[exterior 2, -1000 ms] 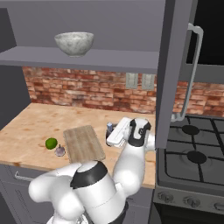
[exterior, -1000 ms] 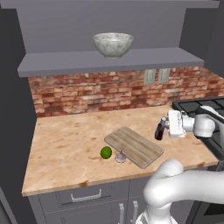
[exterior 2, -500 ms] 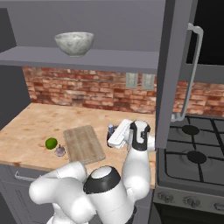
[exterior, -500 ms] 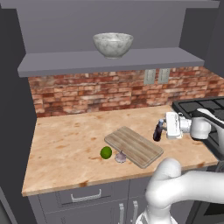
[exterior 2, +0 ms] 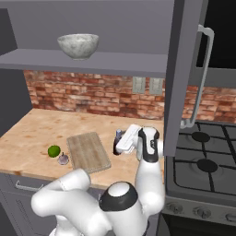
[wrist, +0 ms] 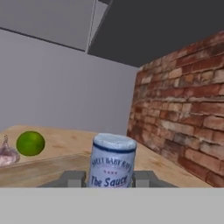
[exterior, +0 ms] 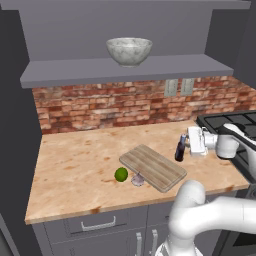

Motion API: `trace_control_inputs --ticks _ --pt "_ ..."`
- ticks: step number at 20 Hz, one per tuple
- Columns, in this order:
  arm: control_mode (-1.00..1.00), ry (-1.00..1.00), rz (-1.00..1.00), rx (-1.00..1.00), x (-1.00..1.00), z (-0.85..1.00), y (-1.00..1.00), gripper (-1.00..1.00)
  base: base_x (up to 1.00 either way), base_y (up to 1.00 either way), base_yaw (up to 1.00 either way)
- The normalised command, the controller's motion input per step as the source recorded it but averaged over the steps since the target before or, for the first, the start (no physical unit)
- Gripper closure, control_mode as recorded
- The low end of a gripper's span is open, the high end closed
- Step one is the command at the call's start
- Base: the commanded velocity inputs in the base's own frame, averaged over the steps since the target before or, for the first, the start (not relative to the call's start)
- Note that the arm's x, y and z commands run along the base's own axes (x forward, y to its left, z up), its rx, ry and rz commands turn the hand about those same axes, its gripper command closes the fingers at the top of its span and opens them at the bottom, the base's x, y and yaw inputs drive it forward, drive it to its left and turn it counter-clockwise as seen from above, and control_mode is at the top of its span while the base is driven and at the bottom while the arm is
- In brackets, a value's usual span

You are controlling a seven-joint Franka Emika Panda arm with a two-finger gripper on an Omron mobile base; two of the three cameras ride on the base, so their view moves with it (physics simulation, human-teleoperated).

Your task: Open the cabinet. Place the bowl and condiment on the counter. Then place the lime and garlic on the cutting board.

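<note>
Sauce bottle point(wrist: 112, 161): upright, pinched between the gripper point(exterior: 184, 148) fingers point(wrist: 72, 178), just right of the cutting board point(exterior: 152, 167). Lime point(exterior: 121, 174), garlic point(exterior: 137, 179): on bench point(exterior: 75, 170), just off board's left edge. Bowl point(exterior: 129, 51): on shelf point(exterior: 165, 67).

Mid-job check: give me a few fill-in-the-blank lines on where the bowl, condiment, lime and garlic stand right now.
1. The bowl sits on the cabinet ____, not on the counter.
2. The gripper is closed on the ____, beside the cutting board.
3. The lime and garlic lie on the counter, both ____ the cutting board.
4. The cabinet door is ____.

Missing words: shelf; condiment bottle; off; open
</note>
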Motion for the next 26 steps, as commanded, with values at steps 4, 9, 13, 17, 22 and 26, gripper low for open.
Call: trace_control_inputs --ticks 4,9,13,17,22,26 --pt "-1.0 0.0 0.02 0.0 0.03 -0.17 0.0 1.0 0.0 0.0 0.0" --pt "-1.0 0.0 0.02 0.0 0.0 -0.16 0.0 -1.0 0.0 0.0 0.0" --pt "-1.0 0.0 0.02 0.0 0.0 -0.08 0.0 -1.0 0.0 0.0 0.0" --pt "-1.0 0.0 0.01 0.0 0.0 -0.05 0.0 -1.0 0.0 0.0 0.0" --pt "-1.0 0.0 0.01 0.0 0.0 -0.01 0.0 -1.0 0.0 0.0 0.0" --pt "-1.0 0.0 0.01 0.0 0.0 0.0 -0.12 -1.0 0.0 0.0 0.0"
